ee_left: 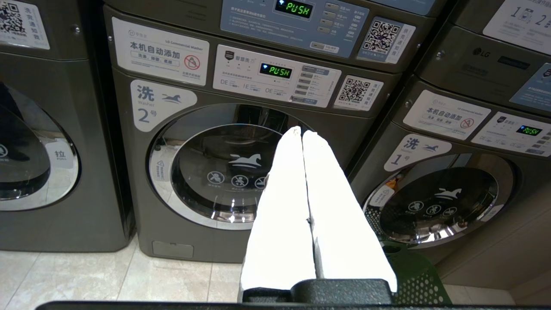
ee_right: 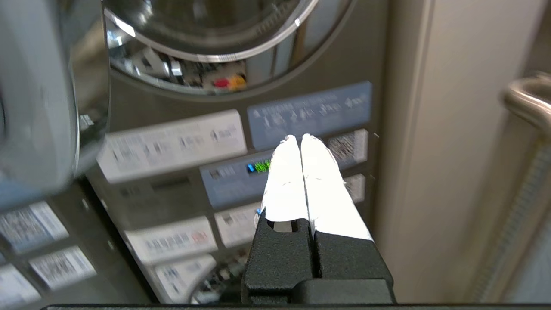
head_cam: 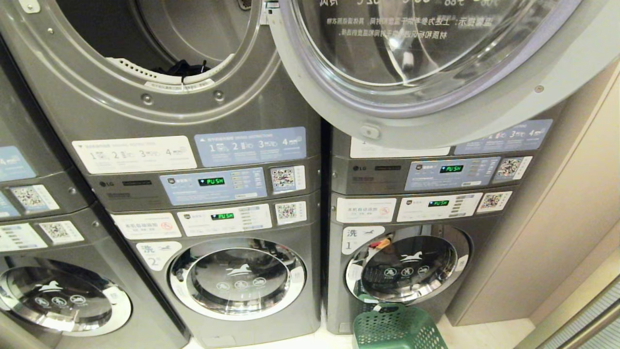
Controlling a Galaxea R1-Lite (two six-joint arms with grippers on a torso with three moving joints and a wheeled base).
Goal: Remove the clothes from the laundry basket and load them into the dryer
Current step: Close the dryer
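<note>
The dryer (head_cam: 160, 63) stood open, dark clothes (head_cam: 181, 69) on its drum lip. The green laundry basket (head_cam: 395, 329) sat on the floor below. The right gripper (ee_right: 300, 138) pointed at the control panel (ee_right: 241, 176), closed and empty; the left gripper (ee_left: 301, 132) likewise, facing washer 2 (ee_left: 224, 172).

You've got the green perforated laundry basket (head_cam: 395, 329) sitting on the floor, right in front of the lower right-hand machine. Up top, the dryer (head_cam: 160, 63) has its round door (head_cam: 426, 72) swung wide open to the right, and there's dark clothing (head_cam: 183, 69) lying just inside the drum's lip.
</note>
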